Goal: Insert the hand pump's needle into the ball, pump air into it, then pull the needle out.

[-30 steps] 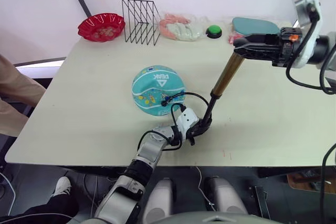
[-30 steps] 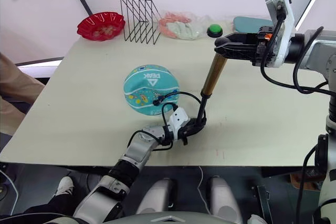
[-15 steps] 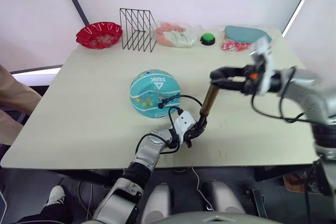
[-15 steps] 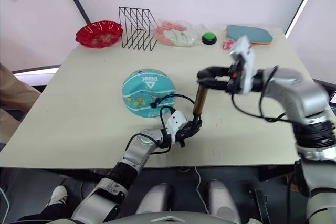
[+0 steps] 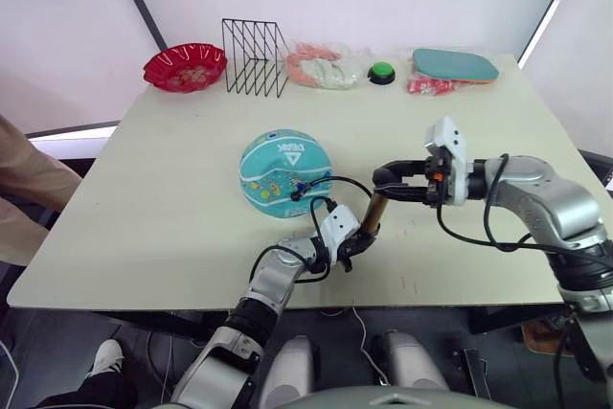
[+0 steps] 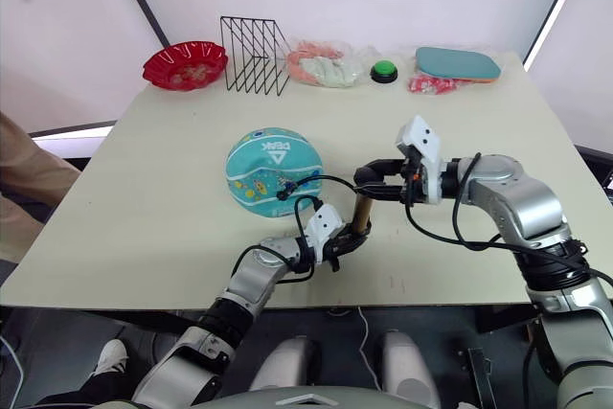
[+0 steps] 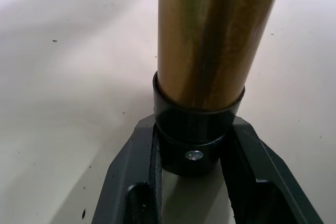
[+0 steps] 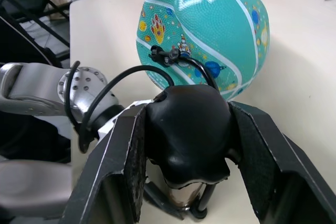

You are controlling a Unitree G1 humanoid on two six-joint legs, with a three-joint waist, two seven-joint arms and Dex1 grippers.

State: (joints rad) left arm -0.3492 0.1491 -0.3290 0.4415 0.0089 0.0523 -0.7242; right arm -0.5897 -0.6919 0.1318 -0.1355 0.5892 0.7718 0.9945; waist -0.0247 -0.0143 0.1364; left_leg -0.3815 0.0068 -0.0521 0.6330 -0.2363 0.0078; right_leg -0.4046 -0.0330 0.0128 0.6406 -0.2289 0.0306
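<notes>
The teal ball [image 5: 285, 174] rests mid-table. A small black fitting [image 8: 160, 55] sits against its near side; the needle itself is too small to make out. From there a thin black hose [image 5: 337, 182] loops to the hand pump [image 5: 374, 210], which stands tilted just right of the ball. My left gripper [image 5: 356, 239] is shut on the pump's black end cap [image 7: 194, 140], low at the table, with the gold barrel [image 7: 210, 40] rising from it. My right gripper [image 5: 388, 179] is shut on the black handle [image 8: 186, 129], close above the left one.
Along the far edge stand a red bowl [image 5: 185, 64], a black wire rack [image 5: 255, 45], a bag of pink items [image 5: 326, 62], a green button [image 5: 382, 72] and a teal paddle [image 5: 455, 64]. A person's legs show at the table's left side.
My right gripper has pushed the handle down and leftward toward the left gripper, so the pump stands much shorter. The left gripper and the ball have stayed in place; the camera has shifted.
</notes>
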